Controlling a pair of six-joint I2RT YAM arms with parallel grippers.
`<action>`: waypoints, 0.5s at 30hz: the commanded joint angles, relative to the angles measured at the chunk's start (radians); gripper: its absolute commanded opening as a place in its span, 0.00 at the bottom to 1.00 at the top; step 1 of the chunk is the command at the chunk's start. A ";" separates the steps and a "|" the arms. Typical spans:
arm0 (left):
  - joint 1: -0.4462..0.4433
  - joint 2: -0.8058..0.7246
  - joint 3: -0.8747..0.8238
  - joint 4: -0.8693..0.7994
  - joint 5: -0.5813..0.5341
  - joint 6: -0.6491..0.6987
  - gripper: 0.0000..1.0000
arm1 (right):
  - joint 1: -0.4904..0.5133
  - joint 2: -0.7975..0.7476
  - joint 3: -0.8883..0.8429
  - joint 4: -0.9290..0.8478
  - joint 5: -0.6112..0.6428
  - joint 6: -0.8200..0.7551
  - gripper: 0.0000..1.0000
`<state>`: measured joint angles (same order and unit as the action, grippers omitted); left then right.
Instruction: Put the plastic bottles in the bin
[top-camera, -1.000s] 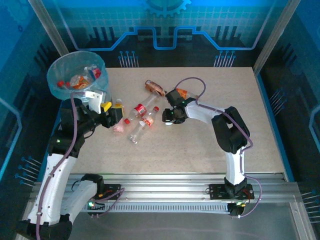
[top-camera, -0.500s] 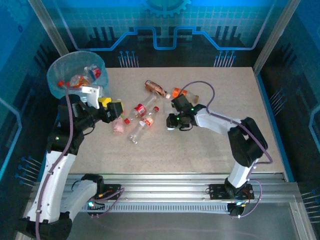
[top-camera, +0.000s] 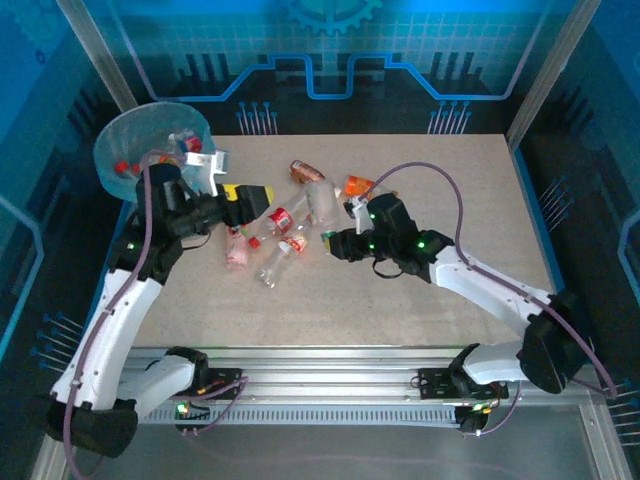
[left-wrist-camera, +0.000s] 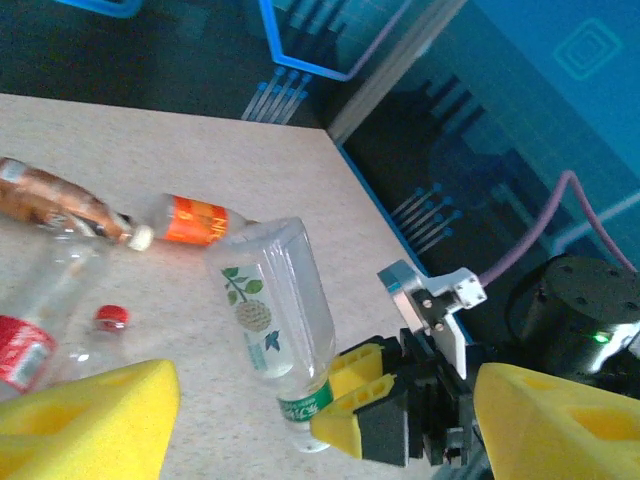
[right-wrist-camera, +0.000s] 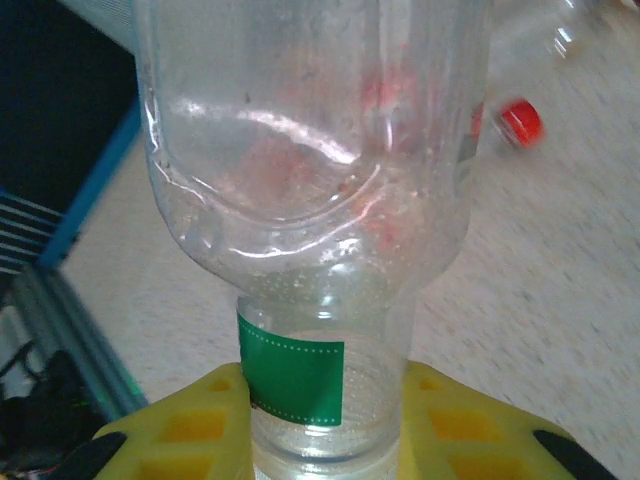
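right now the step in hand looks like the carry: the right hand (top-camera: 333, 240) is clamped on the neck of a clear bottle (left-wrist-camera: 272, 300) w/ a green band, base tilted up, apparently lifted off the counter (top-camera: 470, 200). the left hand (top-camera: 255, 195) stands spread wide, nothing btwn its yellow pads (left-wrist-camera: 90, 420), and faces that bottle from the bin side. the bin (top-camera: 108, 168) sits at the far left corner, well apart from the held bottle, w/ a few binned bottles (top-camera: 160, 160) inside.

next move, as a judgement: either a pass to the left hand or a long reach across to the bin. a pass needs the left pads closed round the body before the right lets go; the wall looks thin and smooth, so it prob. flexes or slips.

in the way: the left arm itself lies btwn the held bottle and the bin. loose on the counter: a brown bottle (top-camera: 310, 175), an orange bottle (top-camera: 360, 185), a red-label bottle (top-camera: 283, 218), a second clear one (top-camera: 283, 252) and a pinkish crushed bottle (top-camera: 237, 256) near the left hand. so approx partway through.
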<state>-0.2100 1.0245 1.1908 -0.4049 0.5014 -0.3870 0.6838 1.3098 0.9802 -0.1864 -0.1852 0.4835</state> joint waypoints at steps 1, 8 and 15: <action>-0.054 0.045 0.070 -0.008 0.039 -0.041 0.80 | 0.029 -0.060 0.003 0.107 -0.056 -0.066 0.25; -0.114 0.107 0.101 -0.011 0.040 -0.065 0.80 | 0.070 -0.090 0.030 0.122 -0.067 -0.096 0.25; -0.135 0.114 0.084 0.019 0.042 -0.079 0.76 | 0.090 -0.098 0.036 0.129 -0.061 -0.102 0.25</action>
<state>-0.3279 1.1336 1.2613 -0.4114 0.5213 -0.4473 0.7563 1.2388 0.9821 -0.1020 -0.2405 0.4057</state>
